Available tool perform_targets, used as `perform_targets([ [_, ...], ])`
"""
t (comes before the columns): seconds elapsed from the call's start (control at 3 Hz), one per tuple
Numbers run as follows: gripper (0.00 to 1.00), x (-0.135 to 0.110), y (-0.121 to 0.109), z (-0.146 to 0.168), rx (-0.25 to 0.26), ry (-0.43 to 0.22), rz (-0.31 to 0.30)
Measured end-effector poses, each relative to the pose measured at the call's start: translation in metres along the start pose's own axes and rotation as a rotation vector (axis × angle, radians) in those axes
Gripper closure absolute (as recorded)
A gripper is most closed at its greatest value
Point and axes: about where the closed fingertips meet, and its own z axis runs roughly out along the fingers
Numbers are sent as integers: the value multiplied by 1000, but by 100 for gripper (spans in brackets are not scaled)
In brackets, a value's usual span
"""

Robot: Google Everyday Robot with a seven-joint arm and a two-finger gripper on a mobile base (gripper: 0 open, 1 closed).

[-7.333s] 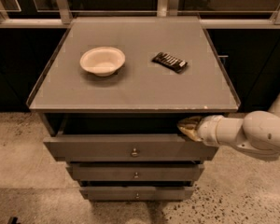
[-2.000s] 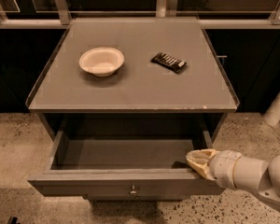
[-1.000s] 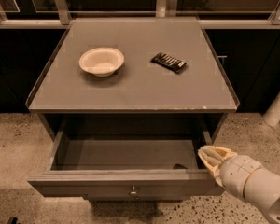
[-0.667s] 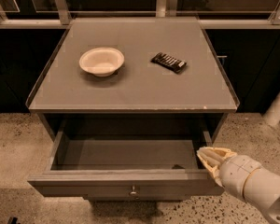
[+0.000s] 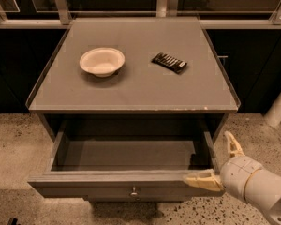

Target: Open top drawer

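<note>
The top drawer (image 5: 98,189) is pulled far out from under the grey cabinet top (image 5: 140,93). Its grey box interior (image 5: 126,153) lies bare, and its small round metal knob (image 5: 134,191) sits at the centre of the front. My gripper (image 5: 218,163) is at the drawer's front right corner and is open. One cream finger (image 5: 201,179) lies on the top edge of the drawer front. The other finger (image 5: 232,144) stands outside the drawer's right wall. The two lower drawers are hidden under the open one.
A white bowl (image 5: 102,61) and a dark ribbed packet (image 5: 169,62) lie on the cabinet top. Dark cabinets and a railing run along the back. A white post (image 5: 278,107) stands at the right. Speckled floor (image 5: 14,144) surrounds the cabinet.
The drawer has come out from nearly shut to far out. The gripper has moved from inside the right front corner to its outer side, with its fingers now spread.
</note>
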Motion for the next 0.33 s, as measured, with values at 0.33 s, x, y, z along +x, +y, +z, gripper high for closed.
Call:
perform_targets([
  [0.33, 0, 0, 0, 0, 0, 0, 0],
])
